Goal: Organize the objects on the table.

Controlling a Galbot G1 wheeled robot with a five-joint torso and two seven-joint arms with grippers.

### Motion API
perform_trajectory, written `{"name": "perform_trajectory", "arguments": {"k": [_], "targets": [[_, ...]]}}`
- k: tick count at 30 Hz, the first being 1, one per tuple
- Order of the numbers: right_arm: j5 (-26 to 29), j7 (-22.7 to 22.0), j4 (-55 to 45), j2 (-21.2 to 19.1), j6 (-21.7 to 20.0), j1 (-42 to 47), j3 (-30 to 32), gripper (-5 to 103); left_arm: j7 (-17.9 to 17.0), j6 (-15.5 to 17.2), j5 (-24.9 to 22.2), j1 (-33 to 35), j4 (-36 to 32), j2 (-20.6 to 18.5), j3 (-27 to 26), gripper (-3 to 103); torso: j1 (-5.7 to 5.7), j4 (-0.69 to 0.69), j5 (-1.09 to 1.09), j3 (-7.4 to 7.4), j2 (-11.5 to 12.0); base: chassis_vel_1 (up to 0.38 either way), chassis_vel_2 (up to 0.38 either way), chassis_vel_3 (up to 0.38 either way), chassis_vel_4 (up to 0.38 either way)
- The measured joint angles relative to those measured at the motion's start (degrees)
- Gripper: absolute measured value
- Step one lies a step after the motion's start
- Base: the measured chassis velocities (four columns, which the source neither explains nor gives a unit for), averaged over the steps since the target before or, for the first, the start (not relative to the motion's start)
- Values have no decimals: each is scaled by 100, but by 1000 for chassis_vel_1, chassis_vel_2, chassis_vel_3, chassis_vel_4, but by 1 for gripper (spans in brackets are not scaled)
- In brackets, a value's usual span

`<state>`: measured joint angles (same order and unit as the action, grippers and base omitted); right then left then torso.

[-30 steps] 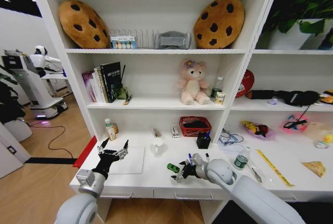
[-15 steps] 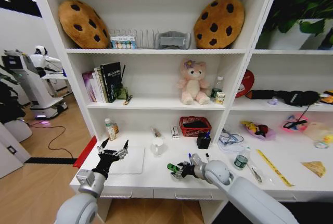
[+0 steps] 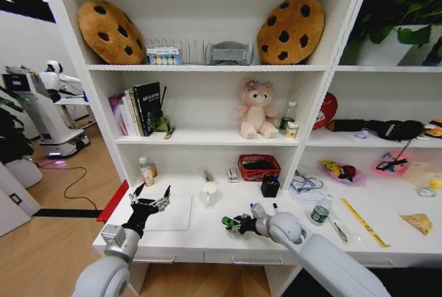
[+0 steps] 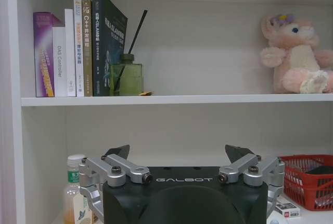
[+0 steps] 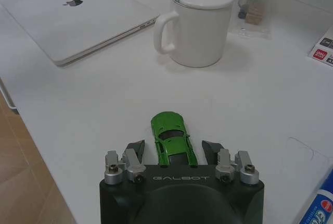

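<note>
One toy car [image 5: 172,139], green, on the white table [image 3: 207,231] near the front edge, centre. Right gripper [image 5: 172,150] sits low at it w/ fingers spread apart, car between them; rear of the car is hidden under the gripper body, so can't tell if the pads touch it. In the head view the same car [image 3: 228,222] is a small green speck just left of the right gripper [image 3: 238,225].

One laptop [image 5: 73,13], lid shut, silver-white, flat on the table to the left; its far corner is cut off in the right wrist view. One white mug [image 5: 195,22] w/ lid and a pale spoon handle sticking out, beyond the car, well apart from it.

Left gripper [image 3: 148,202] hovers above the laptop [image 3: 169,213], fingers wide open, holding nothing. From its wrist cam: left gripper [image 4: 181,156] fingertips apart, facing the shelf.

One green-capped bottle [image 3: 319,213] right of the right arm. One red basket [image 3: 259,167] at the back of the table. One pink plush bear [image 3: 256,109] on the middle shelf, 2 cookie cushions [image 3: 110,31] on the top shelf. Pens by the right arm mostly hidden, count unclear.
</note>
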<state>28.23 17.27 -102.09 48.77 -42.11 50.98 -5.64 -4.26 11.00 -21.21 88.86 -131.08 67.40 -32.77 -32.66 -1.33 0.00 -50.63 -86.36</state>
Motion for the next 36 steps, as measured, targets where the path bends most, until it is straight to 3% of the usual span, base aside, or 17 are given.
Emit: {"name": "perform_trajectory", "arguments": {"k": [11, 14, 19, 31, 36], "targets": [[18, -3, 56, 23, 2, -56, -18, 63, 0, 0, 0, 0, 0, 0, 0, 100, 0, 0, 0, 0, 0, 0, 0, 0, 0], [21, -27, 56, 23, 3, -54, -23, 56, 0, 0, 0, 0, 0, 0, 0, 100, 0, 0, 0, 0, 0, 0, 0, 0, 0], [26, -68, 23, 11, 5, -24, -26, 34, 0, 0, 0, 0, 0, 0, 0, 100, 0, 0, 0, 0, 0, 0, 0, 0, 0], [86, -91, -346, 14, -3, 4, 169, 33, 0, 0, 0, 0, 0, 0, 0, 100, 0, 0, 0, 0, 0, 0, 0, 0, 0], [358, -411, -898, 88, -3, -244, 257, 33, 0, 0, 0, 0, 0, 0, 0, 100, 0, 0, 0, 0, 0, 0, 0, 0, 0]]}}
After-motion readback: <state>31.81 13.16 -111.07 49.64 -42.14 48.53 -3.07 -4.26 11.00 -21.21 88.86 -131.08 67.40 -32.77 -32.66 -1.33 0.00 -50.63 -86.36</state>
